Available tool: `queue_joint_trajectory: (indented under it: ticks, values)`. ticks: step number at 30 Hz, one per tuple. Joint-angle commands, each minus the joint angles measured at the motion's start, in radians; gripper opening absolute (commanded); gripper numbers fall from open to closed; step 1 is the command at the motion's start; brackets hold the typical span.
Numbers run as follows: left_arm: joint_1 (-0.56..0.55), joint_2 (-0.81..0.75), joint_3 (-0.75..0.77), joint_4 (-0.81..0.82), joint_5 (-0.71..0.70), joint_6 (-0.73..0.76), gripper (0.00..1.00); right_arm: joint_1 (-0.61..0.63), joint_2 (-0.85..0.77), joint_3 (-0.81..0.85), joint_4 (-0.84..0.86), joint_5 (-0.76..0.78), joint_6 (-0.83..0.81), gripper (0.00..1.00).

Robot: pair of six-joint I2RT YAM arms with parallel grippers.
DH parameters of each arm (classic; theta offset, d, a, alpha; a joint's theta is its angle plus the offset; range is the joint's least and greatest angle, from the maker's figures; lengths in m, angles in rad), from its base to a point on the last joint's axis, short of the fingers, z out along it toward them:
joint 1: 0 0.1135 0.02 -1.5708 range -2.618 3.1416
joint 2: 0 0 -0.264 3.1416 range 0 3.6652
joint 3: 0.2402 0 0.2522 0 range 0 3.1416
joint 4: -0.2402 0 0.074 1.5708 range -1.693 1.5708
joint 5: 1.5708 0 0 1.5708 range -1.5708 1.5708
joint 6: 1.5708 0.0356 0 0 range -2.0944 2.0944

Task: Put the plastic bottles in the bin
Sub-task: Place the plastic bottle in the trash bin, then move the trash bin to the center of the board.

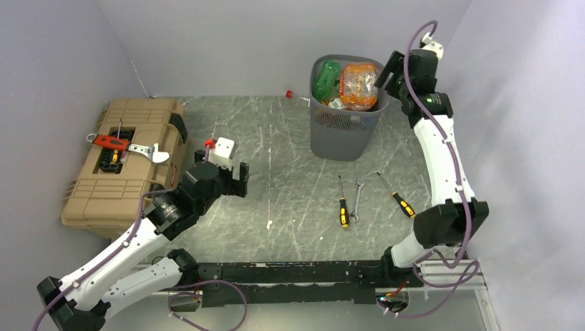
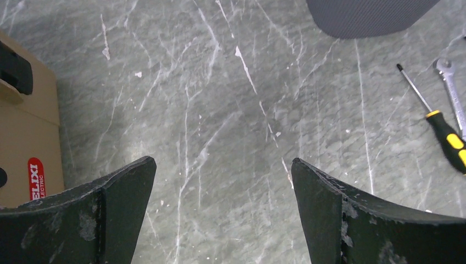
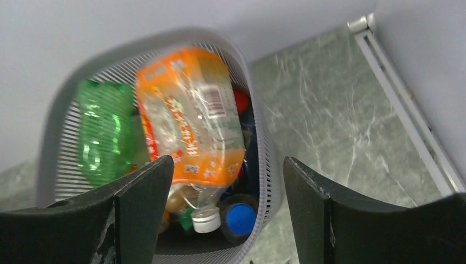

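The dark grey mesh bin (image 1: 341, 134) stands at the back of the table and holds several plastic bottles. Among them is a green bottle (image 1: 325, 79), beside an orange-and-clear plastic bag. One clear bottle with a red cap (image 1: 298, 98) lies on the table behind the bin's left side. My right gripper (image 1: 384, 76) is open and empty just above the bin's right rim. The right wrist view looks into the bin (image 3: 262, 159) at the green bottle (image 3: 101, 137), the orange-and-clear plastic bag and a blue cap (image 3: 240, 219). My left gripper (image 1: 233, 185) is open and empty over bare table.
A tan toolbox (image 1: 127, 162) with tools on its lid sits at the left. A white camera with a red piece (image 1: 222, 147) is mounted on my left gripper. Two screwdrivers (image 1: 343, 207) (image 1: 400, 200) and a wrench (image 1: 357, 200) lie in front of the bin.
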Motion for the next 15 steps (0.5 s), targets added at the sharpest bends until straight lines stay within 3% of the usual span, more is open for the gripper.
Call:
queue_joint_trajectory:
  ticks: [1,6,12,15]
  values:
    - [0.0,-0.015,-0.003,0.059,-0.017,0.009,1.0,-0.014,0.023,0.023,-0.022,-0.011,0.005,0.75]
    - [-0.001,-0.015,0.009,0.023,-0.041,0.005,0.99,-0.028,0.092,0.042,-0.041,-0.003,0.009,0.69]
    - [-0.001,-0.051,-0.005,0.022,-0.041,0.002,0.99,-0.031,0.136,0.036,-0.046,-0.047,0.018,0.42]
    - [0.0,-0.06,-0.003,0.015,-0.044,0.002,0.99,-0.029,0.156,0.056,-0.079,-0.085,0.019,0.4]
